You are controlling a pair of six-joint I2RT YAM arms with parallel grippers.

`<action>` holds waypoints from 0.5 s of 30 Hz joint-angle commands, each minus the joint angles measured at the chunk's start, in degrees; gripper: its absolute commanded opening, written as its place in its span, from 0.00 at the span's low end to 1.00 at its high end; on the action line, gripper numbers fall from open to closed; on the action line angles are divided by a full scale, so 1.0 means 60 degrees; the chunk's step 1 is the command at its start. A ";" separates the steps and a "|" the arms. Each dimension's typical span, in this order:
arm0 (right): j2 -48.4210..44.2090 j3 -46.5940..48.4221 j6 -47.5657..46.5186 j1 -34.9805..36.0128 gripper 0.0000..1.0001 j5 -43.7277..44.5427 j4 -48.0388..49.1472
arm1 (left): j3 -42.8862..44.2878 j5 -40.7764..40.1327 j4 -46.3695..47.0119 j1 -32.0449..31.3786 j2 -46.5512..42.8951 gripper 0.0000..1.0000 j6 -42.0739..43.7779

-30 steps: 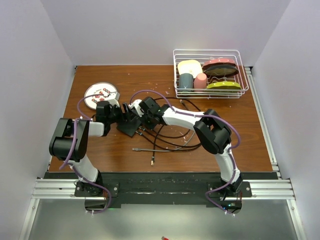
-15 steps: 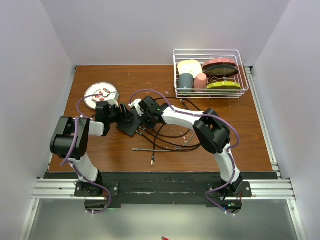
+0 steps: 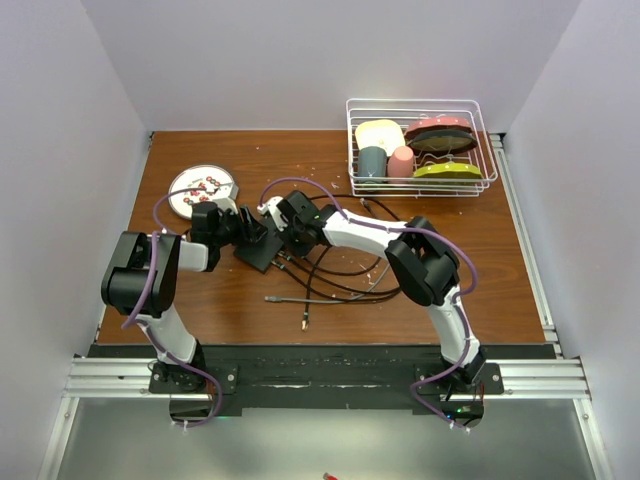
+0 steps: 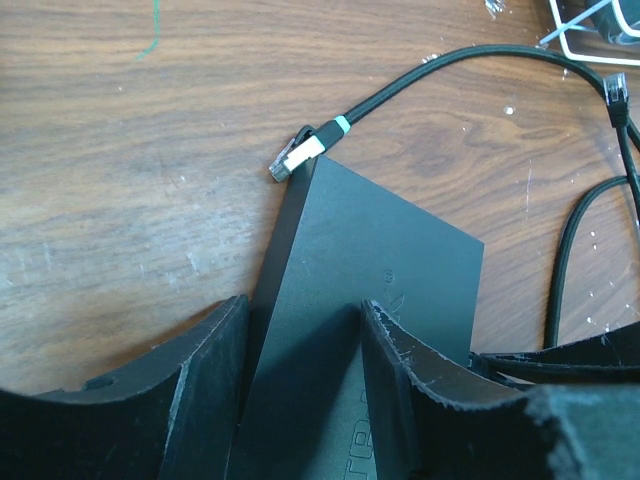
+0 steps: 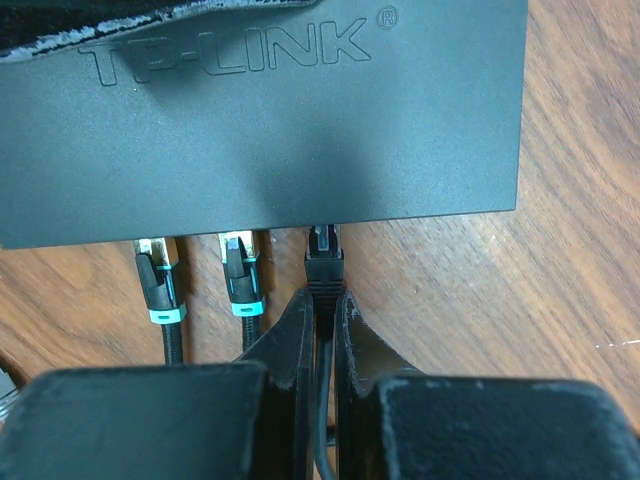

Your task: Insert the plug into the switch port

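Right gripper (image 5: 322, 300) pinches the black cable plug (image 5: 323, 255) at the flat matte-black rectangular switch (image 5: 260, 120)'s socket edge; left gripper (image 4: 300, 312) straddles the switch's end, and I cannot tell whether it is clamped

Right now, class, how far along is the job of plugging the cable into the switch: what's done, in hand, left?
Done: two teal-banded plugs sit in ports of the switch. In hand: the right gripper is shut on the black plug, its tip at the next port; the left gripper straddles the switch's end, grip unclear. Left: push the black plug fully home, then release.
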 commanded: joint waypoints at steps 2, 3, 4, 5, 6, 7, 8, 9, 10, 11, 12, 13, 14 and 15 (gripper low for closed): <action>0.0173 0.1021 0.0014 0.0078 0.00 -0.0805 0.2021 | 0.0205 0.1991 0.0058 -0.0402 0.0163 0.47 -0.0202; 0.0203 0.1094 -0.0001 0.0078 0.00 -0.0805 0.2021 | 0.0205 0.2020 0.0043 -0.0402 0.0178 0.47 -0.0202; 0.0217 0.1123 0.0014 0.0078 0.00 -0.0834 0.2065 | 0.0220 0.2049 0.0014 -0.0416 0.0164 0.47 -0.0187; 0.0232 0.1167 0.0014 0.0078 0.00 -0.0863 0.2065 | 0.0235 0.2064 -0.0001 -0.0431 0.0178 0.47 -0.0187; 0.0247 0.1240 0.0014 0.0078 0.00 -0.0878 0.2065 | 0.0235 0.2064 0.0014 -0.0446 0.0178 0.46 -0.0187; 0.0305 0.1284 0.0014 0.0064 0.00 -0.0893 0.2109 | 0.0235 0.2078 -0.0015 -0.0460 0.0193 0.46 -0.0172; 0.0320 0.1328 0.0029 0.0078 0.00 -0.0907 0.2095 | 0.0249 0.2093 -0.0016 -0.0490 0.0207 0.45 -0.0172; 0.0349 0.1430 0.0029 0.0064 0.00 -0.0922 0.2094 | 0.0278 0.2108 -0.0030 -0.0504 0.0222 0.45 -0.0172; 0.0422 0.1475 0.0029 0.0063 0.00 -0.0922 0.2094 | 0.0279 0.2137 -0.0074 -0.0519 0.0251 0.44 -0.0143; 0.0437 0.1562 0.0043 0.0063 0.00 -0.0937 0.2109 | 0.0293 0.2152 -0.0074 -0.0548 0.0266 0.43 -0.0143; 0.0437 0.1592 0.0043 0.0063 0.00 -0.0951 0.2167 | 0.0293 0.2166 -0.0089 -0.0563 0.0280 0.42 -0.0143; 0.0466 0.1621 0.0043 0.0063 0.00 -0.0951 0.2182 | 0.0308 0.2239 -0.0103 -0.0578 0.0324 0.41 -0.0129; 0.0467 0.1665 0.0058 0.0063 0.00 -0.0980 0.2197 | 0.0308 0.2269 -0.0089 -0.0578 0.0354 0.38 -0.0128; 0.0467 0.1695 0.0058 0.0063 0.00 -0.0981 0.2226 | 0.0308 0.2312 -0.0074 -0.0607 0.0397 0.36 -0.0128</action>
